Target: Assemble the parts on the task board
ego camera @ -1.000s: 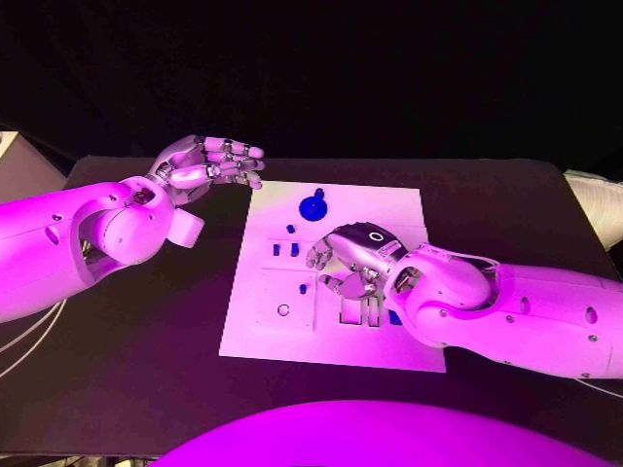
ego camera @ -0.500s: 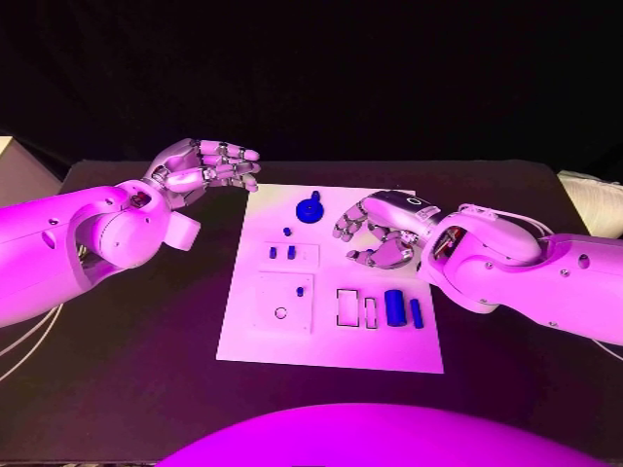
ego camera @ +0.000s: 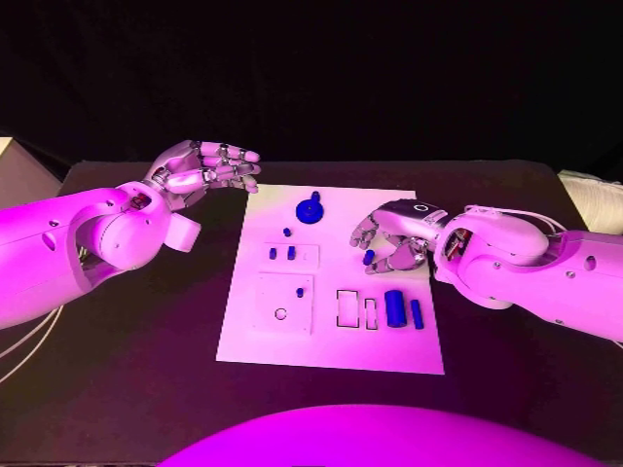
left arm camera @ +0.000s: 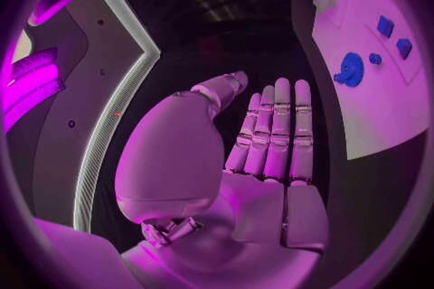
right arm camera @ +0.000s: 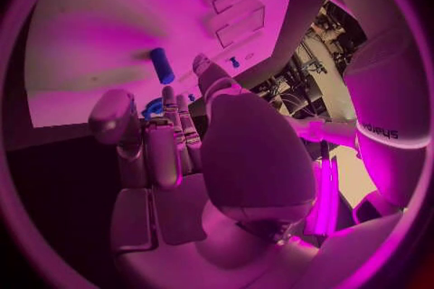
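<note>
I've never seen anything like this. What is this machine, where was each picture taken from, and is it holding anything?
It is a robot with two white arms, each ending in a silver hand. One picture looks down from its head; the two round ones come from cameras at its wrists, behind each hand. On the black table lies a white task board with small blue parts, among them a round one. The left hand hovers beside the board, holding nothing. The right hand is over the board with a small blue part at its fingertips; whether it grips that part I cannot tell.
</note>
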`<state>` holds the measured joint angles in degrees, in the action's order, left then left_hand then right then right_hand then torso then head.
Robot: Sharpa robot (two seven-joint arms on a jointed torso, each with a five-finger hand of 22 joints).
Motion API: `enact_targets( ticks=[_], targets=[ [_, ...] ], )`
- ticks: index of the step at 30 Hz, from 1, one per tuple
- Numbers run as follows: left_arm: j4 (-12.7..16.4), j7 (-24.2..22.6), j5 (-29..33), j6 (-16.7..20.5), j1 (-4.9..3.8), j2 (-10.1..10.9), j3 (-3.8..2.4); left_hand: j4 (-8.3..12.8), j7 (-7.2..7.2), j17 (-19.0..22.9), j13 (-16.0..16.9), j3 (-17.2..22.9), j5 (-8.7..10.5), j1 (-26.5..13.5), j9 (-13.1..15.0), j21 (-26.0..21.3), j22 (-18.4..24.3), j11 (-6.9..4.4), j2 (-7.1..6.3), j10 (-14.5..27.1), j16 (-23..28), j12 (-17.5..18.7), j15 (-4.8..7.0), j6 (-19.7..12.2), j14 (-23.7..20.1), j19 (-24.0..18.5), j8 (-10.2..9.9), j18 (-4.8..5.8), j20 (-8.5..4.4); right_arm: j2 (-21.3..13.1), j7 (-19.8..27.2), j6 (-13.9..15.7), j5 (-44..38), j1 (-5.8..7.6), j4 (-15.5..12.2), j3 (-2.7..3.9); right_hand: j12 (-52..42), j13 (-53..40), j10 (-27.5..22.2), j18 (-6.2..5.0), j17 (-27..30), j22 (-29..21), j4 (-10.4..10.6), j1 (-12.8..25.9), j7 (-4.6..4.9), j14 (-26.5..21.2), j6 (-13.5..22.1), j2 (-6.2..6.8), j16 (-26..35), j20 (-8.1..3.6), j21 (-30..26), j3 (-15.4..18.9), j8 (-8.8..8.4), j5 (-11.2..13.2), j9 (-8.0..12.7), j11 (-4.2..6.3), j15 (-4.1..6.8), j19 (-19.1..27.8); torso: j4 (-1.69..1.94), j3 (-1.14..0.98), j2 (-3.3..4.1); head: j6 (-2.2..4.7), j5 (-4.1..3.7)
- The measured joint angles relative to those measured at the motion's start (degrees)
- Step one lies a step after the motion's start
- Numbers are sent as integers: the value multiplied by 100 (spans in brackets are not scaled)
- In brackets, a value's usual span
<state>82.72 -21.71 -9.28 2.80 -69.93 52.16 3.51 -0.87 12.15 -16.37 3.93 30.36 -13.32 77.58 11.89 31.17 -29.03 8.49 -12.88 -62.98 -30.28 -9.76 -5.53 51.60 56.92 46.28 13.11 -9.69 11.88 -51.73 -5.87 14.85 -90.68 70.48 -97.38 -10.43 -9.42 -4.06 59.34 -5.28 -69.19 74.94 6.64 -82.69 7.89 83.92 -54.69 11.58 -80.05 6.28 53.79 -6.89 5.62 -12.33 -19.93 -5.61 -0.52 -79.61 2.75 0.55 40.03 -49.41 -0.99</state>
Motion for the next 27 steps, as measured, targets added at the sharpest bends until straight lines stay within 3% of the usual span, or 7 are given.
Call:
enact_targets(
  ticks=[11, 18, 23, 27],
  targets=[
    [0, 0, 5, -1, 0, 2, 1, 0, 0, 1, 0, 0, 0, 0, 1, 0, 0, 0, 0, 0, 0, 0, 0, 0, 0, 0, 0, 0, 0, 37, -357, -45, -477, -38, 75, -2, -133, 0, 0, -1, 36, -1, 192, -286, -5, 0, -115, -130, 0, 20, 59, -146, 0, 93, 15, 0, 0, -20, 0, 1, -1, 2, -7],
    [1, 0, 8, -2, 0, 5, 1, 0, 0, 1, 0, 0, 0, 0, 1, 0, -1, 0, 0, 0, 0, 0, 0, 0, 0, 0, 0, 0, 0, 49, -483, -38, -640, -67, 98, -2, -214, 18, 118, -1, -15, -1, 414, -471, 25, 0, -361, -19, -55, -13, 185, -863, 0, 372, 67, 34, 0, -94, -3, 3, -2, -9, -24],
    [1, 3, 9, -2, 0, 6, 2, 0, 0, -16, 5, 0, 0, 0, 1, -38, 11, 0, 0, 0, 23, 0, 0, 0, 0, 0, 0, 0, 0, 63, -519, -35, -687, -77, 92, -4, -272, 18, 373, -1, -67, -2, 565, -469, 21, 0, -580, 59, -84, -43, 311, -1425, 79, 422, 69, 67, 0, -124, -3, 3, -3, -15, -26],
    [1, 3, 10, -3, 0, 7, 2, 0, 0, -16, 5, 0, 0, 0, 1, -38, 11, 0, 0, 0, 23, 0, 0, 0, 0, 0, 0, 0, 0, 74, -524, -35, -690, -83, 77, -4, -272, 18, 517, -1, -101, -2, 622, -372, -7, 7, -670, 156, -117, -44, 396, -1677, 113, 422, 52, 105, 7, -165, -3, 3, -3, -19, -27]
  ],
)
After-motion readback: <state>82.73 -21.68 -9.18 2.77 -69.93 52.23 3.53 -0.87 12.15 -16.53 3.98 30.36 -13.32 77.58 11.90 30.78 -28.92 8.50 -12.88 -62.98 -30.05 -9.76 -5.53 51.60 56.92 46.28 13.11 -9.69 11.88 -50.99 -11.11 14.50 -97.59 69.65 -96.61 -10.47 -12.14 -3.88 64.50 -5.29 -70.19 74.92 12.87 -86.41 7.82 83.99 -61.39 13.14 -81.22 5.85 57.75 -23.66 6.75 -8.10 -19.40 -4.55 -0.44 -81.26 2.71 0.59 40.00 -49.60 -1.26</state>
